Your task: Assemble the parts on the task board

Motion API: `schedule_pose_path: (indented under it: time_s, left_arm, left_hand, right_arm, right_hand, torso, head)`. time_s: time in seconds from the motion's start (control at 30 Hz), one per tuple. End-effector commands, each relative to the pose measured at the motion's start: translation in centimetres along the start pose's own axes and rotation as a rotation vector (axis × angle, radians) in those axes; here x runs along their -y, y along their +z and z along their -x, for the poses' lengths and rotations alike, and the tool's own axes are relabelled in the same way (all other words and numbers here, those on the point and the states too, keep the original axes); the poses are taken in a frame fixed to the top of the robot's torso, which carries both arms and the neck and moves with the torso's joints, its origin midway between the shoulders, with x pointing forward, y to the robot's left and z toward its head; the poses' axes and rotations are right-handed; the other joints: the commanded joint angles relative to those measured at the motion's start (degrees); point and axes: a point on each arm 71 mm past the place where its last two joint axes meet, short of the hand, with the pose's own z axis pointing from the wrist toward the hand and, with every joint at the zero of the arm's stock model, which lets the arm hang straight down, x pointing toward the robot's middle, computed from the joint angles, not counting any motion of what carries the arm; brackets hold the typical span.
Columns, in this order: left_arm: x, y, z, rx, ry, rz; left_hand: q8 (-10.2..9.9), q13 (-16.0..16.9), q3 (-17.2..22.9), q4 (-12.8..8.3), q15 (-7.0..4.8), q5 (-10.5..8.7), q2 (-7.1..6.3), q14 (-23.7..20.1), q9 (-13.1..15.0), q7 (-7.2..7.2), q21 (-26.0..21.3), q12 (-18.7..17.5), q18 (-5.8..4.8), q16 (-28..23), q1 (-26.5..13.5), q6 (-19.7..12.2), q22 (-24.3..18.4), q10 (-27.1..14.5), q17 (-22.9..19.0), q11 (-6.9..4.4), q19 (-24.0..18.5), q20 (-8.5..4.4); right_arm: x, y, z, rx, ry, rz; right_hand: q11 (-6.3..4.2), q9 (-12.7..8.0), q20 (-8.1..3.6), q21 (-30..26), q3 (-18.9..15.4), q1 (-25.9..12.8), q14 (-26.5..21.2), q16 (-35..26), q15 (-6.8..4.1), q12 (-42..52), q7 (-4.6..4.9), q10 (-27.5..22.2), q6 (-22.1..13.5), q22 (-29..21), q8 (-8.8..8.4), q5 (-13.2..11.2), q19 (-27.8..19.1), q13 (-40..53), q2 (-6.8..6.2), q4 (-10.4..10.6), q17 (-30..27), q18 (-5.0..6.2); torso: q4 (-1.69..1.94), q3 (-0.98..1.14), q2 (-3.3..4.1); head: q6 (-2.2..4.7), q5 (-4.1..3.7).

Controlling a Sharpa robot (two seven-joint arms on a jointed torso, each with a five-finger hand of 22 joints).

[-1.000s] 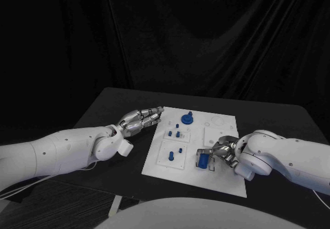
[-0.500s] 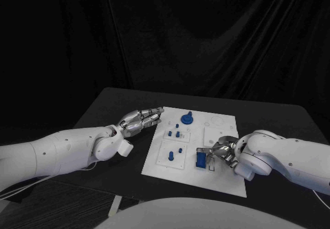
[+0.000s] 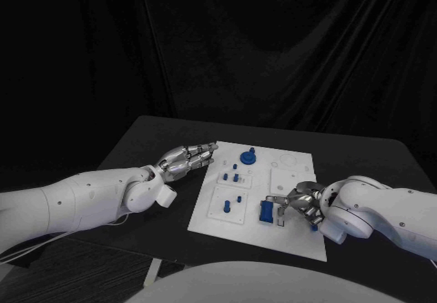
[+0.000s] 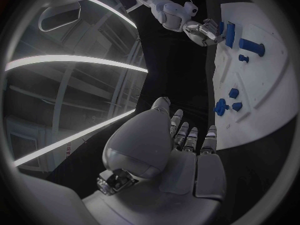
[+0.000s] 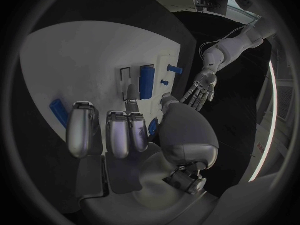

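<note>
The black table (image 3: 146,136) carries the white task board (image 3: 296,237) at its middle, lying flat and running from the far side toward the near edge. The left hand (image 3: 187,158) hovers just beside the board's left edge near its far end, fingers stretched out close together and holding nothing. The right hand (image 3: 299,202) hovers over the board's near right part, fingers apart and empty as far as the right wrist view lets one judge; its fingertips are just beside a long blue block (image 3: 266,211) that sits on the board, and contact cannot be told. On the board's far end stands a round blue knob piece (image 3: 247,156). Between it and the block lie several small blue pegs (image 3: 235,168), and a short blue pin (image 3: 226,206) lies on the near left panel of the board.
</note>
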Motion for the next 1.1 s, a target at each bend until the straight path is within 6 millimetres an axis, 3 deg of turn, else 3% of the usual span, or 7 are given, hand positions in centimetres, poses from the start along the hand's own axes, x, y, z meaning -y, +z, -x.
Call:
schedule_pose_path:
  time_s: [0.03, 0.13, 0.33, 0.57, 0.63, 0.8, 1.1]
  left_arm:
    - [0.1, 0.0, -0.1, -0.004, -0.012, -0.018]
    - [0.1, -0.1, 0.0, 0.001, -0.009, -0.022]
    - [0.1, 0.0, 0.1, 0.003, -0.006, -0.025]
    - [0.0, 0.3, -0.2, -0.003, -0.008, -0.024]
    - [0.0, 0.4, -0.2, -0.004, -0.009, -0.024]
    - [0.0, 0.6, -0.5, -0.012, -0.012, -0.025]
    - [0.1, 0.6, -0.6, -0.009, -0.011, -0.046]
  left_hand:
    - [1.0, 0.2, 1.0, 0.2, 0.74, 0.75, -0.01, 0.2, 0.5, -0.08, -0.2, -0.1, -0.33, 0.0, 0.5, 0.2, -0.4, -0.1, -0.1, 0.46, 0.4, 0.36]
    - [1.0, 0.2, 1.0, 0.2, 0.72, 0.78, -0.05, 0.2, 0.5, -0.05, -0.2, 0.0, -0.32, 0.0, 0.5, 0.3, -0.4, -0.1, -0.1, 0.5, 0.4, 0.35]
    - [1.1, 0.2, 1.0, 0.2, 0.69, 0.8, -0.1, 0.2, 0.5, -0.03, -0.2, 0.1, -0.3, 0.0, 0.5, 0.3, -0.3, 0.0, -0.1, 0.52, 0.5, 0.33]
    - [1.2, 0.2, 1.1, 0.2, 0.68, 0.81, -0.13, 0.2, 0.6, 0.0, -0.1, 0.2, -0.3, 0.0, 0.6, 0.5, -0.3, 0.0, -0.1, 0.54, 0.5, 0.32]
    - [1.2, 0.2, 1.1, 0.2, 0.67, 0.82, -0.14, 0.2, 0.6, 0.02, -0.2, 0.2, -0.29, 0.0, 0.6, 0.5, -0.3, 0.0, -0.1, 0.55, 0.5, 0.32]
    - [1.3, 0.2, 1.1, 0.2, 0.67, 0.82, -0.15, 0.2, 0.6, 0.03, -0.2, 0.2, -0.29, 0.0, 0.6, 0.6, -0.4, 0.1, -0.1, 0.57, 0.5, 0.32]
    - [1.4, 0.3, 1.2, 0.1, 0.63, 0.92, -0.21, 0.2, 0.6, 0.07, -0.2, 0.4, -0.29, 0.0, 0.6, 0.7, -0.4, 0.1, -0.1, 0.64, 0.4, 0.27]
  right_arm:
    - [-0.7, -1.2, 0.9, 0.091, 0.011, 0.119]
    - [-0.7, -2.7, 2.0, 0.164, -0.05, 0.161]
    - [-0.1, -5.0, 4.8, 0.204, -0.235, 0.087]
    - [1.5, -5.6, 7.3, 0.223, -0.403, -0.03]
    - [1.9, -5.5, 7.8, 0.223, -0.437, -0.059]
    - [2.8, -5.1, 8.6, 0.199, -0.513, -0.126]
    - [3.3, -4.4, 7.9, 0.17, -0.541, -0.148]
  right_hand:
    - [0.39, 0.7, 0.5, -0.1, -1.7, 3.1, 6.2, 1.1, 0.16, 1.0, 0.21, 6.2, -1.6, 12.2, 1.99, 3.1, 2.2, 15.7, 1.77, -0.9, 15.6, 0.46]
    - [0.34, 0.9, 0.48, 0.5, -2.1, 5.7, 6.2, 1.1, 0.13, 1.0, 0.1, 6.2, -1.8, 12.4, 3.21, 6.2, 2.4, 15.7, 2.32, -2.0, 15.6, 0.33]
    - [0.12, -0.7, 0.33, 0.1, -2.0, 9.9, 6.2, 1.1, -0.09, 1.0, -0.46, 6.2, -0.6, 12.2, 3.96, 19.5, 2.2, 15.7, 3.35, -3.9, 15.6, 0.41]
    - [-0.95, -2.4, -0.37, -0.4, -2.7, 10.3, 6.2, 1.1, -1.03, 1.0, -1.92, 6.2, 5.6, 12.1, 4.32, 17.5, 1.9, 15.7, 3.94, -3.8, 15.6, 0.55]
    - [-1.2, -3.4, -0.63, -0.7, -2.4, 11.1, 6.2, 1.1, -1.29, 1.0, -2.23, 6.2, 6.8, 12.0, 3.33, 19.3, 1.9, 15.7, 3.89, -4.4, 15.6, 0.59]
    - [-1.28, -5.4, -0.9, -1.1, -1.7, 11.6, 6.2, 1.1, -1.51, 1.0, -2.22, 6.2, 8.1, 11.9, 0.94, 16.3, 1.7, 15.7, 3.52, -5.1, 15.6, 0.66]
    - [-0.7, -9.6, -0.55, -1.2, -0.9, 11.9, 6.2, 1.1, -1.0, 1.0, -1.53, 6.2, 8.8, 11.9, -3.27, 14.7, 1.8, 15.7, 3.04, -6.2, 15.6, 0.63]
  torso:
    - [0.02, 0.0, 0.01]
    - [0.02, 0.0, -0.01]
    - [0.05, 0.01, -0.05]
    - [0.03, 0.0, 0.0]
    - [-0.04, -0.03, -0.07]
    - [0.08, -0.09, -0.1]
    - [0.07, -0.09, -0.07]
  head:
    - [-0.01, 0.02]
    - [-0.01, -0.06]
    - [-0.01, -0.7]
    - [-0.01, -1.3]
    - [-0.01, -1.57]
    - [-0.01, -1.97]
    - [-0.01, -2.06]
